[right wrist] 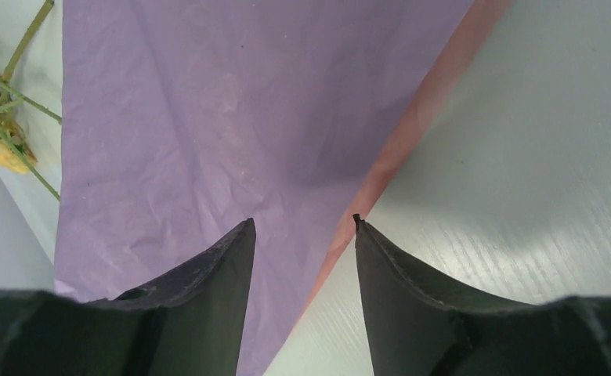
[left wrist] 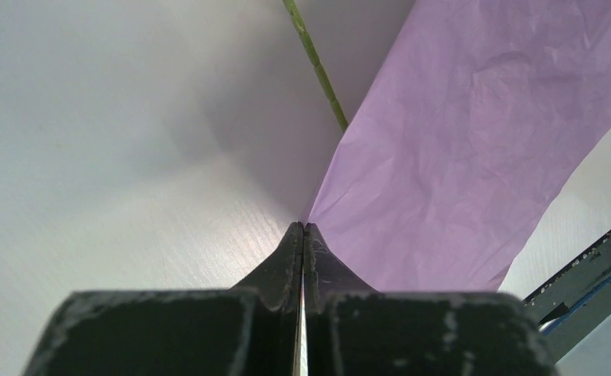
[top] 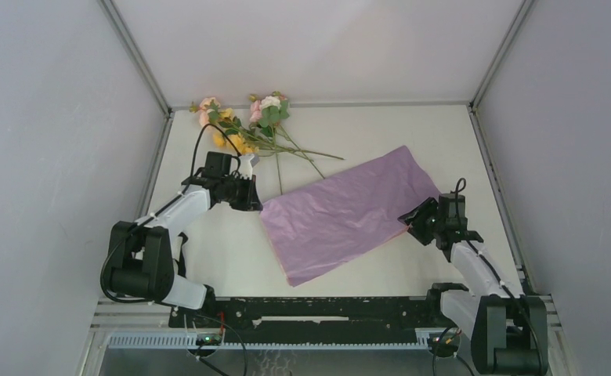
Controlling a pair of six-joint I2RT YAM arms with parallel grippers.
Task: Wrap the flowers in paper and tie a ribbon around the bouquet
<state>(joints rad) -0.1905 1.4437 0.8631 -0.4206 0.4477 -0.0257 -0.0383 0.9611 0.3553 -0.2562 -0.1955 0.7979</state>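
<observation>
I am working both arms over a flat white table. A large, thin, crinkled lilac-purple paper is lying spread out in the middle of it, slanting from the near left towards the far right.

My left gripper is sitting at the left corner of the paper. Through my left wrist camera I am seeing my left gripper with its two dark fingers pressed flat together, no gap between them. The corner of the paper is running right up to the tips and touching them. I cannot tell whether a sliver of the corner is caught between them. One thin green stem is lying on the table just beyond, its end slipping under the edge of the sheet.

My right gripper is hanging over the right edge of the paper. Seen from my right wrist, my right gripper is standing partly open and gripping nothing. One finger is hovering above the paper and the other above bare table, so the jaws are straddling the edge, where a salmon-pink strip is showing.

The small pink, yellow-orange and white flowers with green leaves are lying at the far left of the table. Their long stems are pointing towards the sheet, and the blooms are lying well clear of it.
</observation>
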